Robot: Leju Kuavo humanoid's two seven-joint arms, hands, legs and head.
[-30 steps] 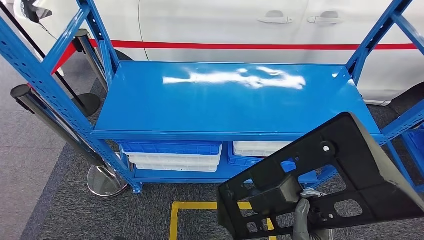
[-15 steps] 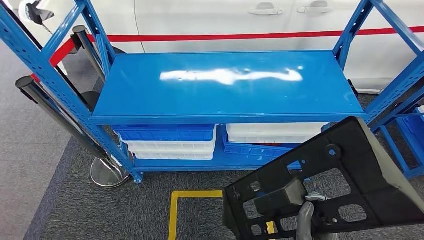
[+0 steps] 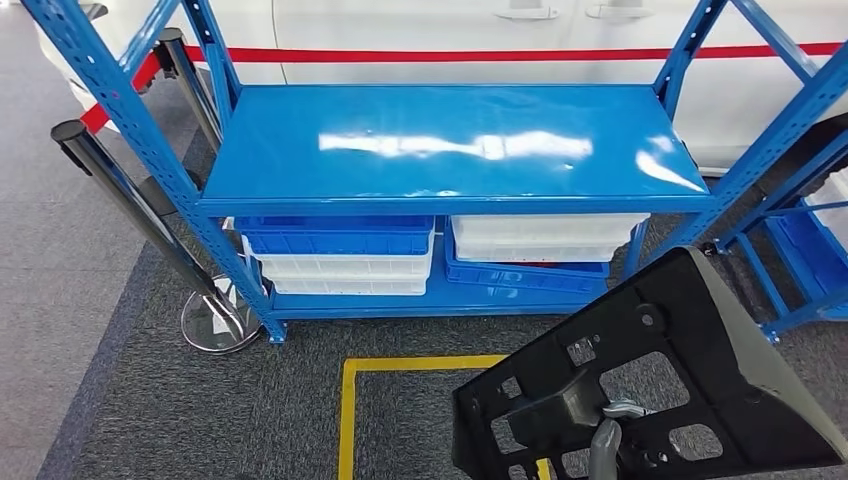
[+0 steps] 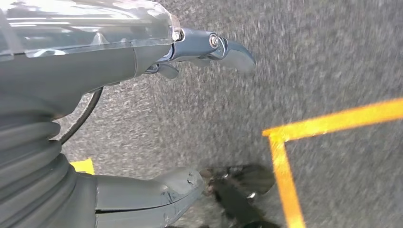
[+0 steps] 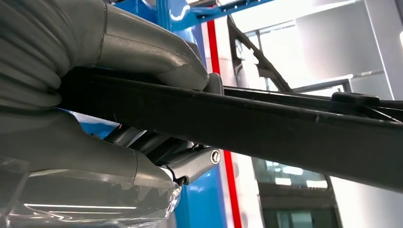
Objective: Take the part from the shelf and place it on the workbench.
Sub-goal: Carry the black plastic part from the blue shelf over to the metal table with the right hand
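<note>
Here the right hand [image 3: 606,447] grips the black part [image 3: 650,390] in front of the blue shelf [image 3: 440,150]; the left hand [image 4: 142,118] hangs with fingers apart, holding nothing.

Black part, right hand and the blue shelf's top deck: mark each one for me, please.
black part [image 3: 700,330]: head view, on its flat upper panel.
right hand [image 3: 603,445]: head view, on the grey finger gripping the part.
blue shelf [image 3: 400,175]: head view, on the bare top deck.
</note>
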